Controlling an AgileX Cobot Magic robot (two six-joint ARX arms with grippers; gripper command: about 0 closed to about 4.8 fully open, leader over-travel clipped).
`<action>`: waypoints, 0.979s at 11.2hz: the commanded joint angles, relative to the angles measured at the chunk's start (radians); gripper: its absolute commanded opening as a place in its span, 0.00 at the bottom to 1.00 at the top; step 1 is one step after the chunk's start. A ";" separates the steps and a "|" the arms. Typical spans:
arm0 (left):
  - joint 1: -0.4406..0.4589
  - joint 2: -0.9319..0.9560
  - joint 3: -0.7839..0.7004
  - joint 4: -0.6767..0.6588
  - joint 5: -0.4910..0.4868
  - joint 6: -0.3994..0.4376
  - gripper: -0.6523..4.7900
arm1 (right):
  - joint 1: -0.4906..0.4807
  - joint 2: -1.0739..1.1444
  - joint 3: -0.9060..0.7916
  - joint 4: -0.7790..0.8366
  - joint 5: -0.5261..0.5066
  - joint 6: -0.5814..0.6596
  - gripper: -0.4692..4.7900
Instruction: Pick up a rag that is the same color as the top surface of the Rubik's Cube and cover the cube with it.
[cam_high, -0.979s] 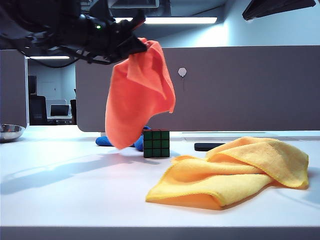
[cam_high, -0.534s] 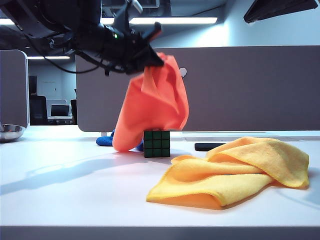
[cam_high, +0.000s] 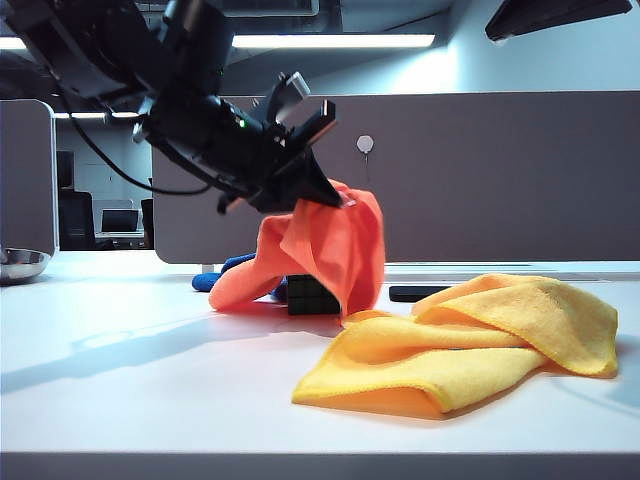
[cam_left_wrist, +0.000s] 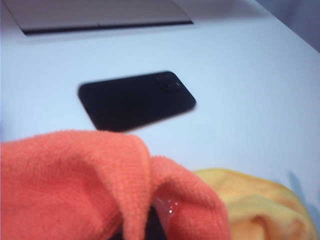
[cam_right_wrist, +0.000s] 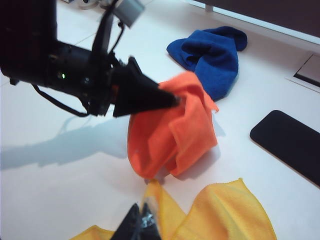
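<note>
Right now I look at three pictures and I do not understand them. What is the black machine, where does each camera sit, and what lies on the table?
The black machine is a robot with two arms, each ending in a two-finger gripper. One picture comes from a camera beside the white table; the other two come from cameras on the wrists. The left gripper is shut on the orange rag and holds it over the Rubik's Cube, which already shows only partly. The right gripper hangs above the table holding nothing; its jaws are barely visible. Also on the table: a yellow cloth, a blue cloth, a black phone and a metal bowl.
</note>
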 joint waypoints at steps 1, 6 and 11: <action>-0.040 0.020 0.002 0.009 0.040 -0.003 0.11 | 0.000 -0.003 0.003 0.020 -0.002 -0.004 0.09; -0.042 0.020 0.002 0.008 -0.076 -0.008 1.00 | 0.000 -0.003 0.003 0.021 -0.002 -0.003 0.09; -0.042 0.019 0.002 -0.257 0.040 -0.174 1.00 | 0.000 -0.003 0.003 0.022 -0.002 -0.004 0.09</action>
